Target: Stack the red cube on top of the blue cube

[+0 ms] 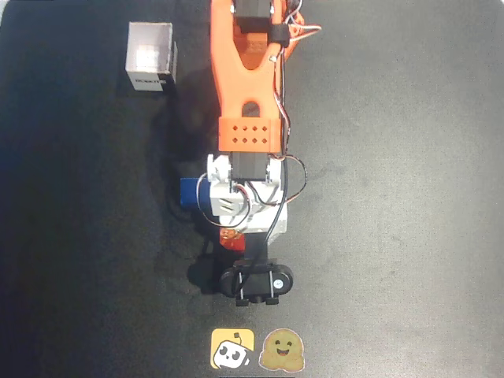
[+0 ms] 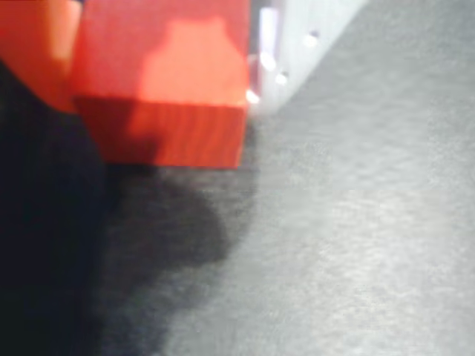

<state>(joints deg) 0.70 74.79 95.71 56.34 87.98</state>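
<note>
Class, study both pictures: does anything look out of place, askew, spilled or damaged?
Nothing stands out. The red cube sits between the gripper's fingers, the blue cube lies partly hidden beside the arm, and the white-grey box stands upright at upper left. No spill or damage shows.

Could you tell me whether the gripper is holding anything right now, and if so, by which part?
It seems to grip the red cube by its sides, though the contact is blurred.

The red cube [image 2: 167,81] looms close and blurred in the wrist view, sitting flat. The blue cube [image 1: 190,193] peeks out beside the arm, well below the white-grey box [image 1: 150,55].
</note>
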